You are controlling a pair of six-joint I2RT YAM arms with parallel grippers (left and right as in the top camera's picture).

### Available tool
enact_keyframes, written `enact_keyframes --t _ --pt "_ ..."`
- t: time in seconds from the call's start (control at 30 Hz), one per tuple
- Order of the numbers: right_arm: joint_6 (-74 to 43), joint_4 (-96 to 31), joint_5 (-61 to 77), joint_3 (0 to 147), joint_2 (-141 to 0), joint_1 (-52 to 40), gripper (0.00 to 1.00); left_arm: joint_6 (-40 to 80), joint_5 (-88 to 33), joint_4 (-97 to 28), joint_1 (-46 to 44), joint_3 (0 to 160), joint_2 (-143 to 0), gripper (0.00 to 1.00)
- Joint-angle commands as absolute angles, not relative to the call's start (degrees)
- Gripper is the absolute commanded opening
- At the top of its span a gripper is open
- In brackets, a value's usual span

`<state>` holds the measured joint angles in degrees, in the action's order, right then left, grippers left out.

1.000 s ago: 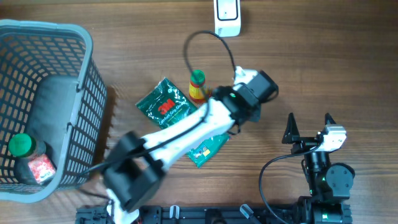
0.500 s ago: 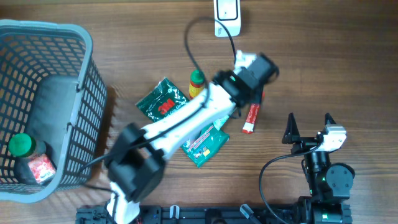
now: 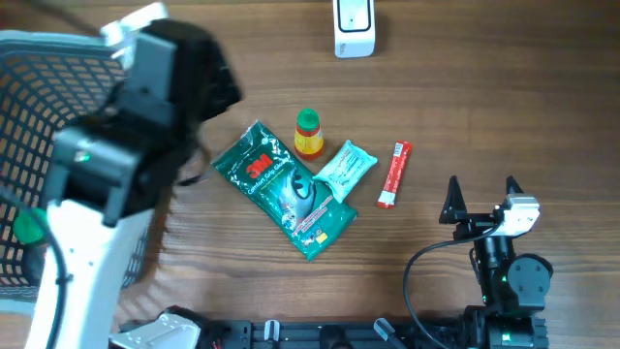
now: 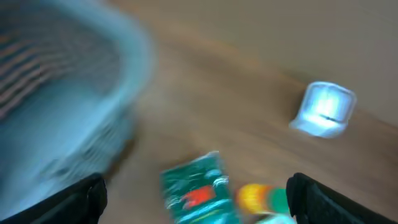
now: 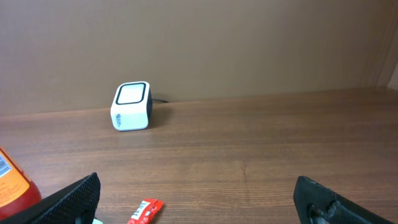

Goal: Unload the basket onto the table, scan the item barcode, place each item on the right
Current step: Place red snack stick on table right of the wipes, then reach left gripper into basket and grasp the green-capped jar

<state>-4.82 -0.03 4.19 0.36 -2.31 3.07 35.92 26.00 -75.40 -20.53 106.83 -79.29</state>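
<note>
A red stick packet lies flat on the table right of a pale teal packet; its end shows low in the right wrist view. The white scanner stands at the far edge, also seen as scanner and blurred scanner. My left arm is raised high over the basket. My left gripper is open and holds nothing. My right gripper rests open near the front right, right gripper empty.
A grey mesh basket fills the left side, with a green-capped bottle inside. A green 3M packet, a green-capped yellow bottle and another green packet lie mid-table. The left wrist view is motion-blurred.
My left gripper opened. The left arm swung up and back to the left, over the basket. The right arm stayed still.
</note>
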Motion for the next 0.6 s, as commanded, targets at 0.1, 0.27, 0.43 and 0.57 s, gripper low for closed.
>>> enact_keyframes --t 0.1,0.27,0.43,0.57 --pt "-4.5 0.1 3.8 0.3 -2.2 2.9 1.0 47.0 27.1 -91.6 -1.7 106.5 -77.7 1.0" --pt "-4.5 0.1 3.8 0.3 -2.2 2.9 1.0 51.7 24.8 -92.6 14.2 105.2 -77.7 1.0" --pt "-4.5 0.1 3.8 0.3 -2.2 2.9 1.0 60.9 21.4 -90.2 26.2 99.0 -77.8 1.0" --pt "-4.5 0.1 3.8 0.3 -2.2 2.9 1.0 60.0 21.6 -83.2 32.9 88.9 -77.8 1.0"
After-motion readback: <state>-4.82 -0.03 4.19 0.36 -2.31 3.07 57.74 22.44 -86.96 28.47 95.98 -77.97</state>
